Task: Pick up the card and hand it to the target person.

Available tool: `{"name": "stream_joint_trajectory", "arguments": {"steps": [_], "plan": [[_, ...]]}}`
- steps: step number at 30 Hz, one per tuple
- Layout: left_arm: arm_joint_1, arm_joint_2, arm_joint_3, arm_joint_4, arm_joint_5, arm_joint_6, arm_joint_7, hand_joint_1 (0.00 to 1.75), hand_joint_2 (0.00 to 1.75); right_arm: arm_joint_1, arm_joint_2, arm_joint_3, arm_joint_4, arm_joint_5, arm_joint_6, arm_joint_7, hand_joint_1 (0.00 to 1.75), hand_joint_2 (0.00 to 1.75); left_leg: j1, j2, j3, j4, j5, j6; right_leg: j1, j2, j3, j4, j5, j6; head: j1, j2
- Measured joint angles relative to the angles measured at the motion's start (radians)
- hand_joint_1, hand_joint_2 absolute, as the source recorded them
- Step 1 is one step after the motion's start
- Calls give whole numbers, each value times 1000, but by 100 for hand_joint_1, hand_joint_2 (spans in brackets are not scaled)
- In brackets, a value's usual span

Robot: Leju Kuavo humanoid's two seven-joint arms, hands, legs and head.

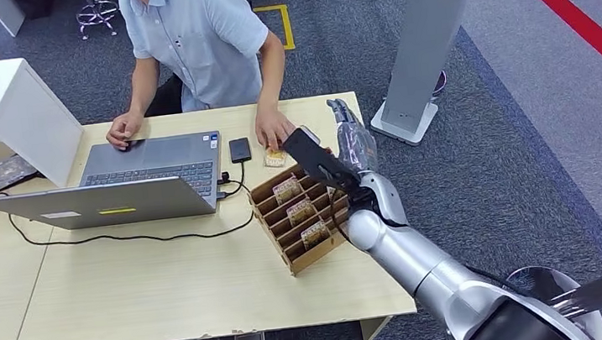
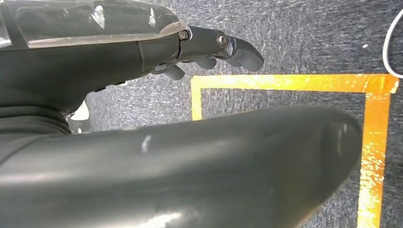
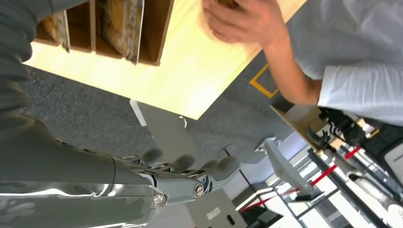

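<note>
The card (image 1: 276, 157) lay flat on the desk (image 1: 166, 285) under the person's hand (image 1: 274, 129), so the handover looked complete (my judgement), and the empty, spread-fingered right hand (image 1: 350, 135) beyond the wooden card rack (image 1: 298, 212) could best withdraw rightward, off the desk edge, over carpet.

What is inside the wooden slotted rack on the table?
The wooden rack holds at least three patterned cards standing in separate slots. The robot's right hand and its dark wrist unit cover the rack's far corner, hiding what is there.
</note>
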Motion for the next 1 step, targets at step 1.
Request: {"name": "stream_joint_trajectory", "arguments": {"steps": [1], "plan": [[1, 0, 0, 0, 2, 1, 0, 0, 0, 5, -5, -2, -11, 0, -3, 4, 0, 175, 0, 0, 0, 0, 0, 0, 0, 0, 0, 0, 0, 0, 0, 0]]}}
